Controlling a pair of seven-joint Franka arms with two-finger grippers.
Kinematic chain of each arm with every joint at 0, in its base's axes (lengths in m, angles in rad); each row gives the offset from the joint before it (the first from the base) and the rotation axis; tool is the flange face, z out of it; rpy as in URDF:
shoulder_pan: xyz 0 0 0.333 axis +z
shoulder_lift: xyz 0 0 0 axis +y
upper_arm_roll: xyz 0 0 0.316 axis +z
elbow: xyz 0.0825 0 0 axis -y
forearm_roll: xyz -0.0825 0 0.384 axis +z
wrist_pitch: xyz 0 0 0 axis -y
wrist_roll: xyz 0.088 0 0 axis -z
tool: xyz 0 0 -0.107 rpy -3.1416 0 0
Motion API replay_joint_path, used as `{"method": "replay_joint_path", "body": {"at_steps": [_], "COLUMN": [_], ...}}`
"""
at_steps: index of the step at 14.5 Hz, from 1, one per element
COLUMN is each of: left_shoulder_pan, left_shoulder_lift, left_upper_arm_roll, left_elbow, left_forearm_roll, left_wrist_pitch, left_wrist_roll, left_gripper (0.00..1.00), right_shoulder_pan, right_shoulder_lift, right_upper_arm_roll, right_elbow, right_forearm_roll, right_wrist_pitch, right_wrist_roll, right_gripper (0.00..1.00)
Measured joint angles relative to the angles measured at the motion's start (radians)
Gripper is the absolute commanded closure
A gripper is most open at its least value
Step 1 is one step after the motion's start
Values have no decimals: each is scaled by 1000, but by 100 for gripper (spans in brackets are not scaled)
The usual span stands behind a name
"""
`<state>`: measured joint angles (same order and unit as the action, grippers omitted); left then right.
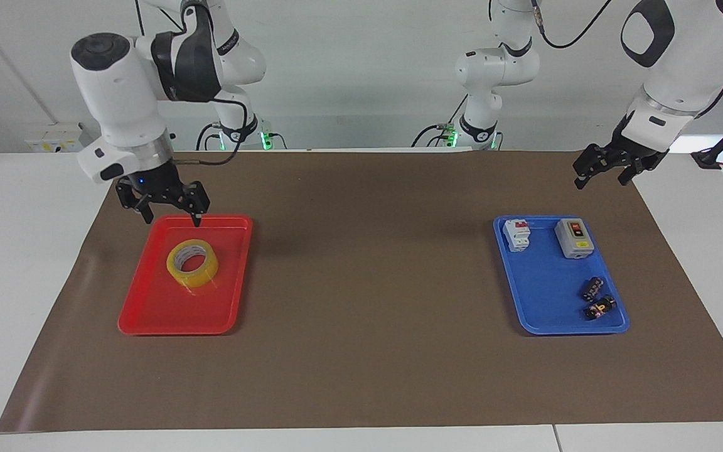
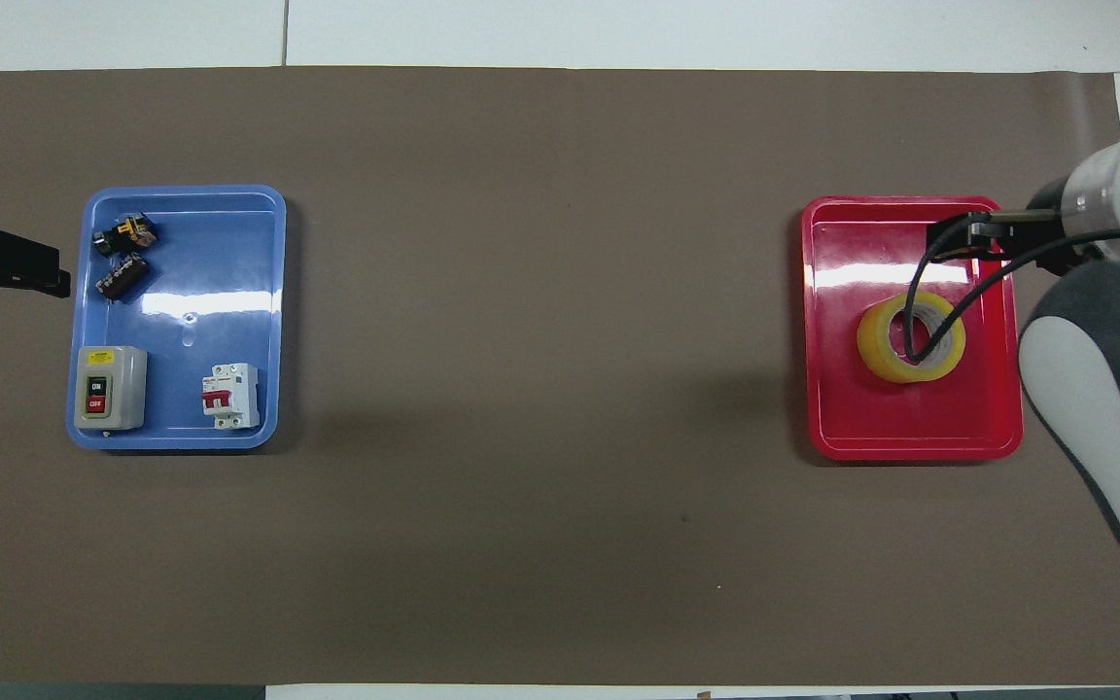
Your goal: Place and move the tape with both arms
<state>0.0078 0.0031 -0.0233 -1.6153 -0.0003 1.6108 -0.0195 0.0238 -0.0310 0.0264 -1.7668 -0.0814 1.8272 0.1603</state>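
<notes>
The tape (image 1: 195, 275), a yellow translucent ring with a whitish core, lies flat in the red tray (image 1: 173, 314) toward the right arm's end of the table. Nothing touches it. My right gripper (image 1: 173, 220) hangs open and empty in the air over that tray's rim, clear of the roll. From overhead the tape (image 2: 876, 345) shows with the arm's black cable crossing over it, and the right gripper (image 2: 968, 233) sits over the red tray (image 2: 900, 418). My left gripper (image 1: 601, 182) waits open and empty above the mat beside the blue tray (image 1: 550, 295); overhead its fingertips (image 2: 56, 282) show at the frame's edge.
The blue tray (image 2: 220, 292) holds a grey on/off switch box (image 2: 110, 388), a white circuit breaker (image 2: 230, 395) and two small dark parts (image 2: 122, 255). A brown mat (image 1: 368, 282) covers the table between the trays.
</notes>
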Motion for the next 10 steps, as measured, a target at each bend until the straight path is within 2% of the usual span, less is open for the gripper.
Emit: {"method": "replay_joint_path", "body": {"at_steps": [2,5,7,10], "left_shoulder_pan": [0,0,0,0], "left_shoulder_lift": [0,0,0,0], "left_upper_arm_roll": [0,0,0,0], "left_elbow": [0,0,0,0], "left_forearm_roll": [0,0,0,0], "left_wrist_pitch": [0,0,0,0], "left_wrist_roll": [0,0,0,0], "left_gripper": [0,0,0,0], "right_shoulder_pan": [-8,-17,-19,-32], "right_shoulder_lift": [-53,-51,-22,10], "right_upper_arm_roll": [-3,-6,-7,-8], "right_elbow": [46,156,206,223], "right_forearm_roll": [0,0,24,65], "right_wrist_pitch": [-131,-282,-323,-334], "right_wrist_roll": [0,0,0,0], "right_gripper": [0,0,0,0]}}
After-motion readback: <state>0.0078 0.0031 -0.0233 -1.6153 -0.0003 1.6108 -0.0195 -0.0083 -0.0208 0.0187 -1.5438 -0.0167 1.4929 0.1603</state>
